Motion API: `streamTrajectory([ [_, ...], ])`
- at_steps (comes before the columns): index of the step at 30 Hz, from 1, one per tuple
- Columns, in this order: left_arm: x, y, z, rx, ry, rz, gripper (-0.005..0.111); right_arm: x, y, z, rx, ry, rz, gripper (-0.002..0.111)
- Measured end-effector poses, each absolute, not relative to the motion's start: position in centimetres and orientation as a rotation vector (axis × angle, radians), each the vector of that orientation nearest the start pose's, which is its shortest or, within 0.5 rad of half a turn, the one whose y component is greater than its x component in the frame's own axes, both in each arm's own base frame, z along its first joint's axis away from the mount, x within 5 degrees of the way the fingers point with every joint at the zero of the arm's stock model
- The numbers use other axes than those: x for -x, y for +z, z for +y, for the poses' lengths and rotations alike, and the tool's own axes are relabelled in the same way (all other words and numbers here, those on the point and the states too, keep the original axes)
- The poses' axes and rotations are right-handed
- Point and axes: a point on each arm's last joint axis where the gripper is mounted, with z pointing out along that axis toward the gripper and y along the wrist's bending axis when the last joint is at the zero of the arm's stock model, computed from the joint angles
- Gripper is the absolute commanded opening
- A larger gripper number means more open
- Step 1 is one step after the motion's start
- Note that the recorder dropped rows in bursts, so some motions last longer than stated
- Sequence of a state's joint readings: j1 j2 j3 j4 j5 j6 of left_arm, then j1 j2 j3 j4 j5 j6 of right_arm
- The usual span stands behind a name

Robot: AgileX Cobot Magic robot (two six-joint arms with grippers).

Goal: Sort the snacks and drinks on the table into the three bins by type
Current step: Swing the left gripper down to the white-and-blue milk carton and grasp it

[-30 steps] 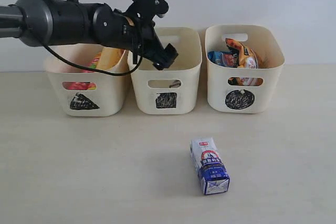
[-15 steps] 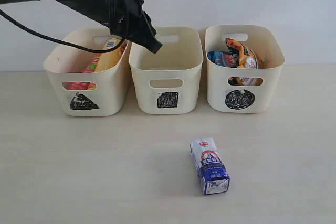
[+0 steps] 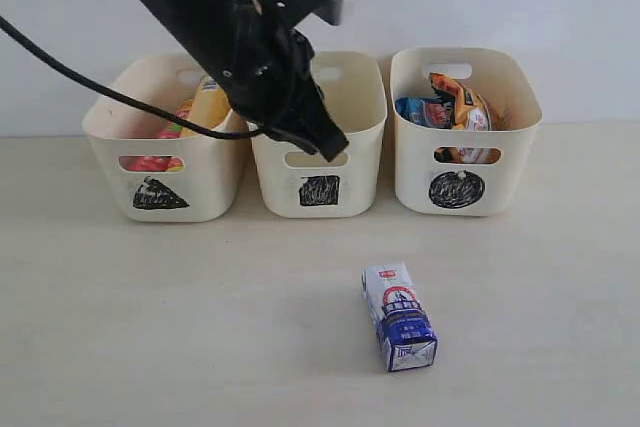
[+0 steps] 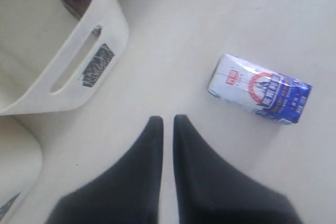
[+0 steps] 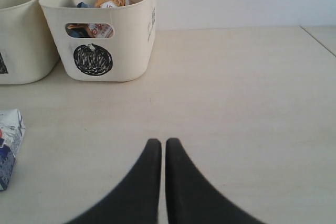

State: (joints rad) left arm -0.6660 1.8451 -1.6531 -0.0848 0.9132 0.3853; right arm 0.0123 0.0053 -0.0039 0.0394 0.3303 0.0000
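Left gripper swung down before the square-marked bin, fingers gone from spread to together, empty.

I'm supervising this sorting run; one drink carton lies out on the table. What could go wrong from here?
1. The left gripper is shut and empty; lowered like that, it would likely shove the small white and blue rectangular carton rather than grasp it.
2. It hangs close by the cream plastic bin marked with a black square; a swing might knock it.
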Motion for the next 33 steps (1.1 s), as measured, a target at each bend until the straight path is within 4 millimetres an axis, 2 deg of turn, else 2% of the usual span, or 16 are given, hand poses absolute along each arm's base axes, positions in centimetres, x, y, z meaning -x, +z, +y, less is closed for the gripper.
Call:
streamTrajectory([
  [5,-29.8,30.2,-28.6,-1.226,-0.132,2.292,0.004,-5.4,18.4,0.2,-0.014,0.047,1.815,0.0],
  [11,-28.2,30.2,-30.1,-1.066,-0.182,2.371,0.004,-5.4,18.4,0.2,-0.014,0.047,1.815,0.0],
  [17,-28.0,30.1,-30.3,-0.885,-0.251,2.462,0.004,-5.4,18.4,0.2,-0.014,0.047,1.815,0.0],
  [21,-27.9,28.8,-31.1,-0.84,-0.336,2.538,0.005,-5.4,18.4,0.2,-0.014,0.047,1.815,0.0],
  [23,-27.8,27.9,-31.6,-0.832,-0.371,2.576,0.014,-5.4,18.4,0.2,-0.014,0.047,1.815,0.0],
  [25,-27.8,27.1,-31.9,-0.839,-0.384,2.606,0.028,-5.4,18.4,0.2,-0.014,0.047,1.815,0.0],
  [28,-27.8,26.1,-32.2,-0.858,-0.376,2.638,0.059,-5.4,18.4,0.2,-0.014,0.047,1.815,0.0],
  [29,-27.9,25.9,-32.3,-0.861,-0.376,2.647,0.075,-5.4,18.4,0.2,-0.014,0.047,1.815,0.0],
  [32,-27.9,24.9,-32.6,-0.859,-0.387,2.687,0.107,-5.4,18.4,0.2,-0.015,0.049,1.815,0.0],
  [33,-27.9,24.3,-32.8,-0.856,-0.395,2.709,0.109,-5.4,18.4,0.2,-0.015,0.049,1.815,0.0],
])
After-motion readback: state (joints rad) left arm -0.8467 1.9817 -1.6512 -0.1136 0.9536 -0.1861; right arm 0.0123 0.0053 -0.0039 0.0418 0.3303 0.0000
